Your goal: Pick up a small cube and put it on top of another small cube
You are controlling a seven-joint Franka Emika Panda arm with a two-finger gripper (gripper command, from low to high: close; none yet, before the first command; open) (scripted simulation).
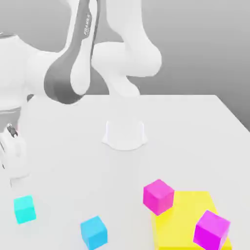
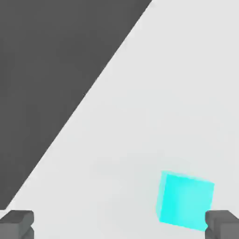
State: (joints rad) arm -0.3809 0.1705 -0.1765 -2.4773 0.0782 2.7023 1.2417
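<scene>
My claw (image 2: 119, 225) hanging over the white table (image 1: 195, 132), its fingers (image 2: 17, 223) spread wide and holding nothing, the small turquoise cube (image 2: 185, 200) sitting on the table close by one finger, not touching it

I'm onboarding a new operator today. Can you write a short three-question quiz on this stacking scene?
1. How many cubes sit on the table?
2. True or false: the turquoise cube is gripped between the fingers.
3. Which touches the yellow pad: A) sky-blue cube B) both magenta cubes C) turquoise cube?

Key
1. Four.
2. False: it rests on the table, and the open gripper is above it and off to one side.
3. B.
</scene>
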